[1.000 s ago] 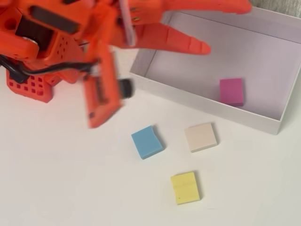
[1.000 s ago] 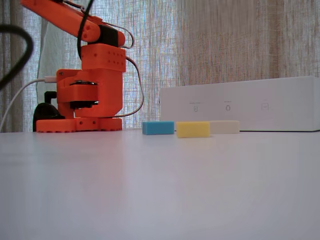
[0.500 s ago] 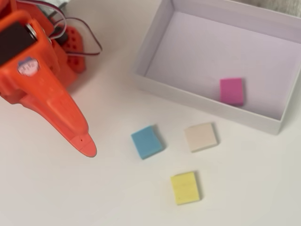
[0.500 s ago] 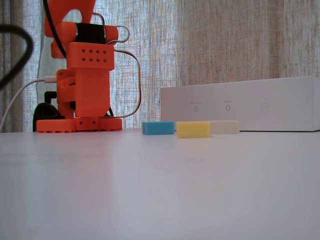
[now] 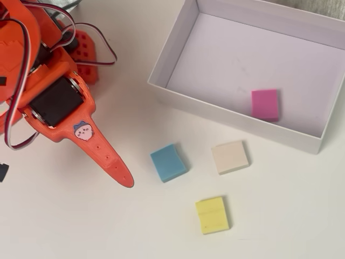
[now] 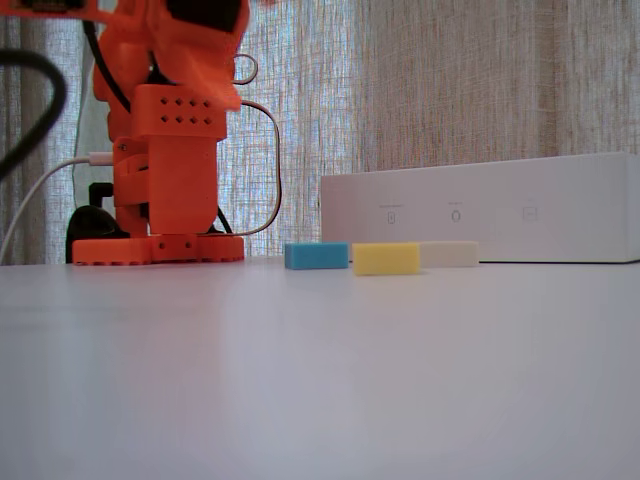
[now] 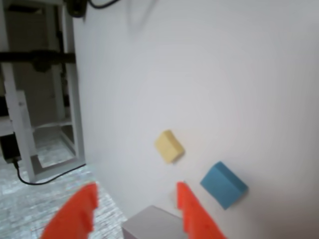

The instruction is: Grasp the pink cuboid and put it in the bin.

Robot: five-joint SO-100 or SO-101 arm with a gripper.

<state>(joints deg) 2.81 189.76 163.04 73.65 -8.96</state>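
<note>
The pink cuboid [image 5: 265, 104] lies flat on the floor of the white bin [image 5: 226, 116], near its front wall in the overhead view. It is hidden in the fixed and wrist views. My orange gripper [image 5: 126, 181] is over the bare table to the left of the bin, well apart from the cuboid. In the wrist view my gripper [image 7: 135, 189] has its jaws spread apart with nothing between them. The bin shows as a long white box in the fixed view [image 6: 480, 215], and its corner shows in the wrist view [image 7: 149, 221].
A blue block [image 5: 168, 162], a beige block [image 5: 230, 157] and a yellow block [image 5: 212, 215] lie on the white table in front of the bin. They also show in the fixed view, blue [image 6: 316, 256], yellow [image 6: 386, 259], beige [image 6: 449, 254]. The arm's base [image 6: 160, 190] stands at the left.
</note>
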